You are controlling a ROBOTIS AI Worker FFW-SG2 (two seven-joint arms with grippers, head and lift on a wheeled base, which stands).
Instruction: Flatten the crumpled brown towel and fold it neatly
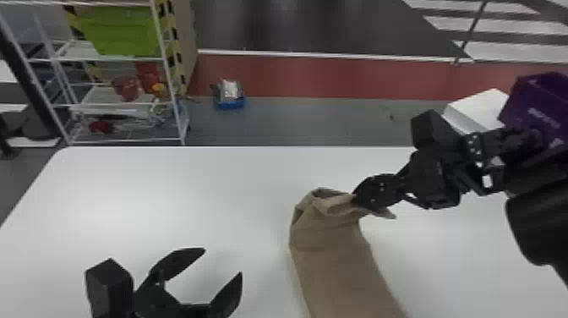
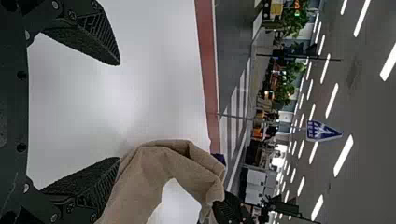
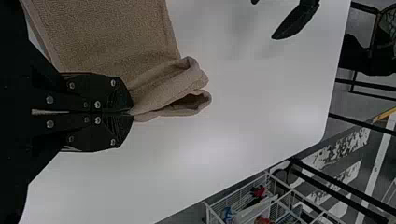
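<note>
- The right gripper (image 1: 361,199), fingertips pressed together, pinches one end of the brown towel (image 1: 338,253).
- The left gripper (image 1: 223,262), fingers wide apart and empty, is left of the towel.
- The towel trails, creased, toward the near edge of the white table (image 1: 169,190).
- Behind the far-left corner stands a wire rack (image 1: 169,78).

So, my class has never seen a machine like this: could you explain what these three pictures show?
This is a robot with two black arms, each ending in a two-fingered pincer. One picture looks forward and down from its head; the other two come from its wrists and are turned on their side.

The surface is a smooth white table, with a soft brown cloth towel on it. The right pincer holds the towel's far end; the left pincer is open and empty.
</note>
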